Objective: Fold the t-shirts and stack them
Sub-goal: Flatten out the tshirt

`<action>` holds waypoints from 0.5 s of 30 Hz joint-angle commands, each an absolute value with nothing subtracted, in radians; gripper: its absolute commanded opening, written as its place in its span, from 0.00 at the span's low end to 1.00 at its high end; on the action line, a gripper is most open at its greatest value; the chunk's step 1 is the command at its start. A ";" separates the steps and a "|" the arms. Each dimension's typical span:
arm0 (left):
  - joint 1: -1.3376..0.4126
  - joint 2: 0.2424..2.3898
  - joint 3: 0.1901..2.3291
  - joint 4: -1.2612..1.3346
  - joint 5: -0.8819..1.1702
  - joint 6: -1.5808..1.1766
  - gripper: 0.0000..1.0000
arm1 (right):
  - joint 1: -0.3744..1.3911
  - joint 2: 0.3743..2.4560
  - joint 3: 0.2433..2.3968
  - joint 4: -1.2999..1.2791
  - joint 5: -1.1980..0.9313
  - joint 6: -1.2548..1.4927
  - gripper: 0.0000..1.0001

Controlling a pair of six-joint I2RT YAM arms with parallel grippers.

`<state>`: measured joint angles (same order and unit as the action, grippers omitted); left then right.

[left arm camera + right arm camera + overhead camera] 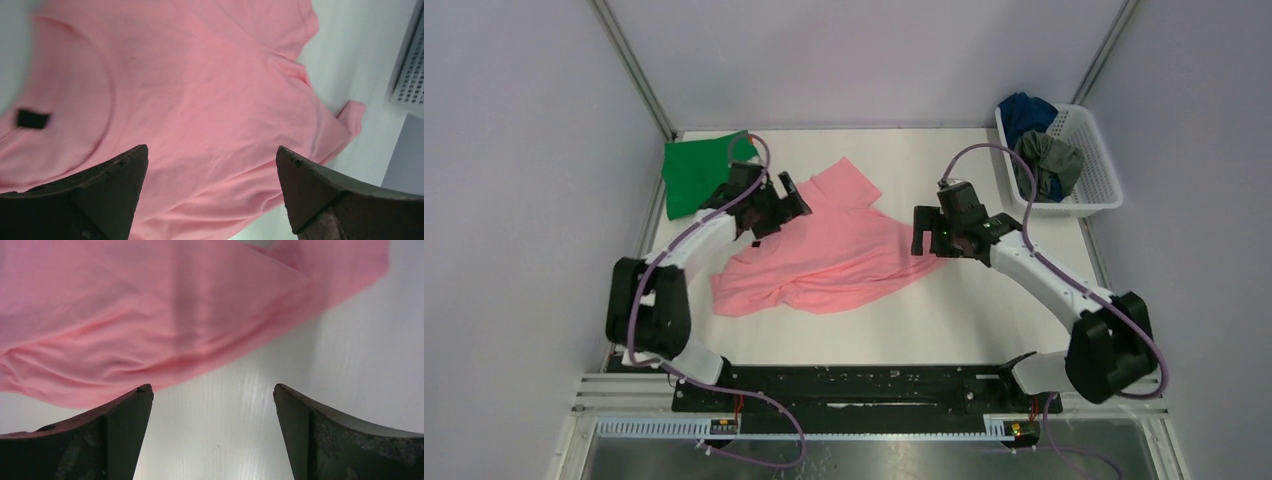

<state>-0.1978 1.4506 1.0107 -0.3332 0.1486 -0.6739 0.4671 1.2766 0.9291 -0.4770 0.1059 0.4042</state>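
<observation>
The light pink t-shirt point(824, 255) lies crumpled and spread in the middle of the table. My left gripper point(789, 205) hovers over its upper left part, open, with only pink cloth point(200, 100) showing beneath the wide gap between its fingers point(212, 155). A black neck label point(32, 119) shows at the left of that view. My right gripper point(919, 232) is at the shirt's right edge, open point(212, 392) over bare table, the pink cloth point(150, 315) just beyond its left finger. A bright green t-shirt point(699, 175) lies folded at the back left.
A white lattice basket point(1092, 185) stands at the back right, holding a dark blue t-shirt point(1027, 112) and a grey t-shirt point(1049, 160). Its corner shows in the left wrist view point(412, 65). Walls close in the table's left, back and right sides.
</observation>
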 commanded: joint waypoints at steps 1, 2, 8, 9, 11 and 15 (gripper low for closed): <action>-0.259 1.656 1.106 -0.297 0.304 -0.669 0.99 | 0.465 1.480 1.084 -0.429 -0.043 0.376 0.99; -0.268 1.680 1.098 -0.302 0.293 -0.676 0.99 | 0.465 1.521 1.108 -0.439 -0.046 0.368 1.00; -0.312 1.677 0.923 -0.293 0.279 -0.692 0.99 | 0.465 1.662 1.141 -0.439 -0.076 0.341 0.99; -0.326 1.656 0.875 -0.289 0.284 -0.698 0.99 | 0.465 1.666 1.130 -0.439 -0.085 0.337 0.99; -0.375 1.598 0.771 -0.266 0.285 -0.728 0.99 | 0.465 1.656 1.095 -0.434 -0.083 0.333 1.00; -0.546 1.452 0.556 -0.169 0.343 -0.850 0.99 | 0.464 1.583 1.007 -0.402 -0.051 0.334 1.00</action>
